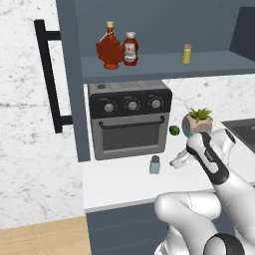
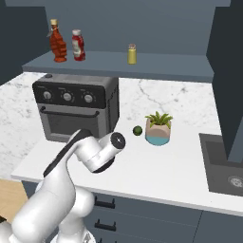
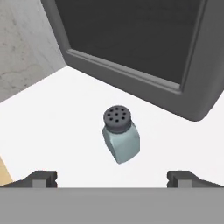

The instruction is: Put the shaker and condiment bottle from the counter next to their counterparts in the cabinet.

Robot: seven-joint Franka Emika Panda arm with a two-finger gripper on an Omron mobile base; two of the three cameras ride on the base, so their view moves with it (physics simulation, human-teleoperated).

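We see the shaker (image 3: 121, 139) upright on the smooth white bench (image 1: 119, 184) before the toaster oven (image 1: 130, 119), beneath the gripper (image 3: 112, 177), whose jaws stand spread and empty. Small, rigid, probably light (translucent body, perforated dark cap); we would grasp its flat sides.

In the right base view the arm (image 2: 90, 154) hides the shaker's spot on the surface (image 2: 175, 175). The sink (image 2: 223, 166) is cut by the right edge. Bottle labels (image 1: 130, 50) are too small to read.
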